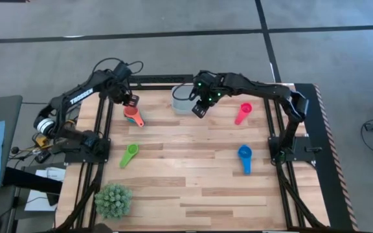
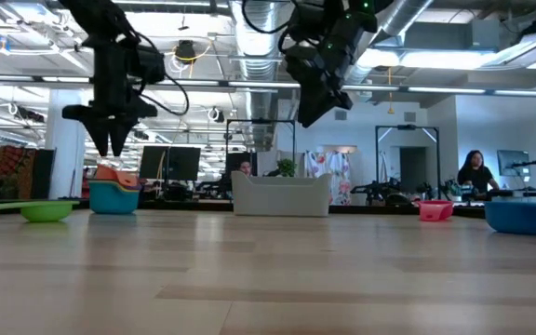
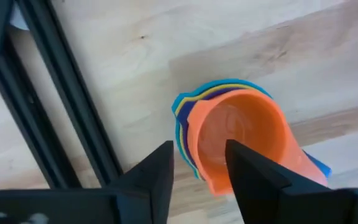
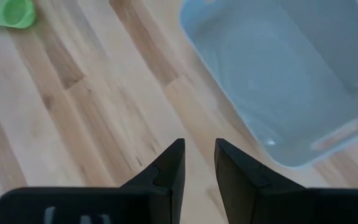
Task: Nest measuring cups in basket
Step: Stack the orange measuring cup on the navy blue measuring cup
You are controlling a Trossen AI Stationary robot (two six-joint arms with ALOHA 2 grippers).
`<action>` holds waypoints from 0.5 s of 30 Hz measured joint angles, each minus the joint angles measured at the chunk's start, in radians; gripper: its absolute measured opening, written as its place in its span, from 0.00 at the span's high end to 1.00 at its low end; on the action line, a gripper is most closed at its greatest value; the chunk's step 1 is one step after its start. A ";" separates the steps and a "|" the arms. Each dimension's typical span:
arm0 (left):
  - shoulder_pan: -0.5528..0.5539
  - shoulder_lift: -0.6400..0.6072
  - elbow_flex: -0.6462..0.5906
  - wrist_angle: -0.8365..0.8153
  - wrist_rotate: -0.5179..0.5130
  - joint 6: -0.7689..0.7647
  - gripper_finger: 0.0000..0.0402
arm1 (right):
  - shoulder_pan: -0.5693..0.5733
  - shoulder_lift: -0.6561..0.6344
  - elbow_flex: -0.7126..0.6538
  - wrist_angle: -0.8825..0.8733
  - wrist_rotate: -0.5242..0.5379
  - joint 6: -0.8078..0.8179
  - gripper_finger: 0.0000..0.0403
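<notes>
Cups: nested stack, coral on top, directly under left gripper, fingers apart, nothing held. Right gripper slightly open, empty, just beside basket. Green, pink, blue cups loose on table.

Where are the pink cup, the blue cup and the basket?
pink cup (image 1: pixel 242 114), high view, on its bowl.
blue cup (image 1: pixel 245 153), high view, on its bowl.
basket (image 2: pixel 281 197), low view, on its front wall.

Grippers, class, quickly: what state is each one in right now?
Left gripper: open, empty, above the stacked cups.
Right gripper: open with a narrow gap, empty, beside the basket.
</notes>
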 joint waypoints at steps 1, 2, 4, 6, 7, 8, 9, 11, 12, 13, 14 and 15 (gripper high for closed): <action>0.000 -0.017 0.000 0.002 -0.002 -0.001 0.65 | -0.007 0.000 0.000 -0.006 0.000 0.000 0.72; -0.001 -0.033 -0.006 0.009 -0.013 -0.007 0.65 | -0.013 0.000 0.000 -0.011 0.000 0.002 0.72; -0.013 -0.050 -0.030 0.027 -0.055 -0.020 0.65 | -0.025 0.000 0.000 -0.019 0.000 0.005 0.72; -0.021 -0.051 -0.071 0.047 -0.077 -0.040 0.65 | -0.033 0.000 0.000 -0.020 0.000 0.015 0.72; -0.027 -0.051 -0.091 0.056 -0.075 -0.054 0.66 | -0.034 0.000 0.000 -0.020 0.000 0.026 0.72; -0.032 -0.051 -0.112 0.068 -0.071 -0.064 0.66 | -0.034 0.000 0.000 -0.020 0.000 0.035 0.72; -0.040 -0.051 -0.135 0.085 -0.072 -0.074 0.67 | -0.031 0.000 0.000 -0.020 0.000 0.044 0.72; -0.054 -0.051 -0.172 0.106 -0.071 -0.103 0.69 | -0.024 0.000 0.000 -0.018 0.000 0.057 0.72; -0.059 -0.051 -0.186 0.112 -0.071 -0.112 0.69 | -0.018 0.000 0.000 -0.017 0.000 0.061 0.72; -0.064 -0.051 -0.195 0.118 -0.069 -0.119 0.70 | -0.014 0.000 0.000 -0.016 0.000 0.066 0.72; -0.068 -0.051 -0.203 0.120 -0.068 -0.125 0.71 | -0.009 0.000 0.000 -0.015 0.000 0.073 0.72; -0.072 -0.051 -0.211 0.121 -0.065 -0.130 0.72 | -0.005 0.000 0.000 -0.015 0.000 0.079 0.72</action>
